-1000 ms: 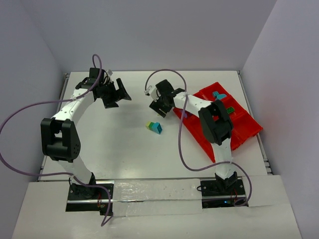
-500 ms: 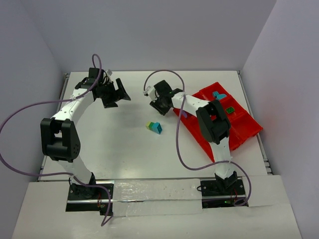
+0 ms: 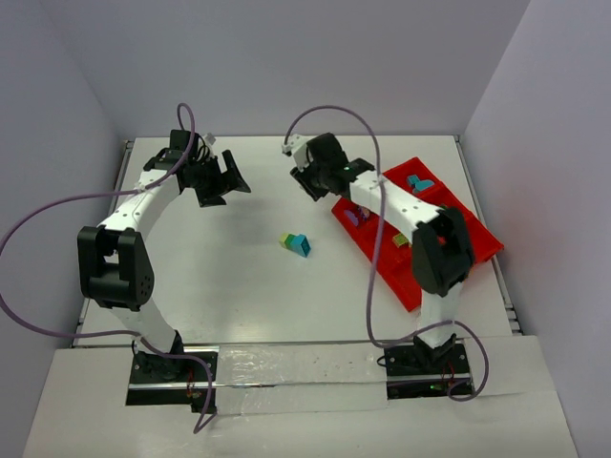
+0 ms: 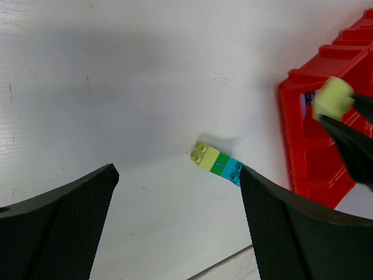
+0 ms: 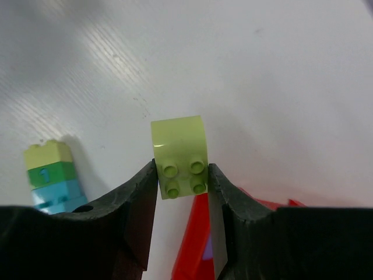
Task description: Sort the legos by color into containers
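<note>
Nearby on white table (image 3: 239, 286): loose stack (image 3: 295, 244) of yellow, green and teal bricks, lying flat, apart from red tray (image 3: 458, 250); left gripper (image 3: 224, 181) well apart from stack, fingers spread wide; tray crossed by right arm, middle compartments partly hidden; visible inside: teal brick (image 3: 417, 180), purple brick (image 3: 355, 217); pale yellow brick (image 5: 179, 156) pinched in right gripper (image 5: 182, 169), raised just beside tray corner.

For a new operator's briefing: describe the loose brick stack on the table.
On the white table, look left of the red tray. A short stack lies there alone: pale yellow, green and teal bricks in a row, the only legos on bare tabletop.
</note>
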Controlling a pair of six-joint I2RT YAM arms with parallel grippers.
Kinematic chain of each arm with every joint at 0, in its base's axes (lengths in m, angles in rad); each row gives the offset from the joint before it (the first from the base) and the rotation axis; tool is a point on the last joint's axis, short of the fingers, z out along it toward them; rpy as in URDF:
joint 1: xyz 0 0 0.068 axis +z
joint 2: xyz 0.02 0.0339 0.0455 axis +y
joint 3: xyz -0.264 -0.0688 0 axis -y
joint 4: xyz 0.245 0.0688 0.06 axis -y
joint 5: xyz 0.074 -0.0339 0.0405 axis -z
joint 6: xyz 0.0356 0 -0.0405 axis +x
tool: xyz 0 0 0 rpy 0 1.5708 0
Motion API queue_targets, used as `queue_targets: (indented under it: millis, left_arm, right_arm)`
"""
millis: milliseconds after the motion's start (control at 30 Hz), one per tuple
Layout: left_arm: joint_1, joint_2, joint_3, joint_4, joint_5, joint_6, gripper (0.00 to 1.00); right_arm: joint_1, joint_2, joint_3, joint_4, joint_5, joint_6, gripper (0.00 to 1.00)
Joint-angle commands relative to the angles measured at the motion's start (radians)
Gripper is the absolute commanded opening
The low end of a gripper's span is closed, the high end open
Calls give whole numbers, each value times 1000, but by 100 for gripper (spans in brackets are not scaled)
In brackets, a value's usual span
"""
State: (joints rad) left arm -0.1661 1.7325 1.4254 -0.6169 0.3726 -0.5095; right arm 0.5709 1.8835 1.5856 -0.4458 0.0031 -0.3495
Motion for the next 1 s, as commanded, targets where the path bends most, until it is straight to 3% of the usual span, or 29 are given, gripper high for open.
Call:
queue_targets:
  millis: [0,133,367,600,667,767,967]
  left_arm:
    - [7,-32,38,31,28,22,93]
    - [7,-33,41,25,19,38,93]
    - [7,-22,54,17,31,53,93]
    - [5,-35,41,31,41,50,93]
    - [7,-41,36,28,39,53,93]
    - [7,-47,32,26,35,57,93]
    - [7,-68,14,31,29,48,93]
  right_arm:
    - [-20,-237,-142,56,37,71,14]
    - [-55,-385,-288,56,52,126,14]
    - [-237,-666,-579,38,38,267,14]
    - [-340,-745,-720,48,59,278,17]
    - [-362,-740,-744,63,46,280,24]
    - [-367,-715,-746,67,31,285,43]
    - [-366,-702,-750,72,46,288,64]
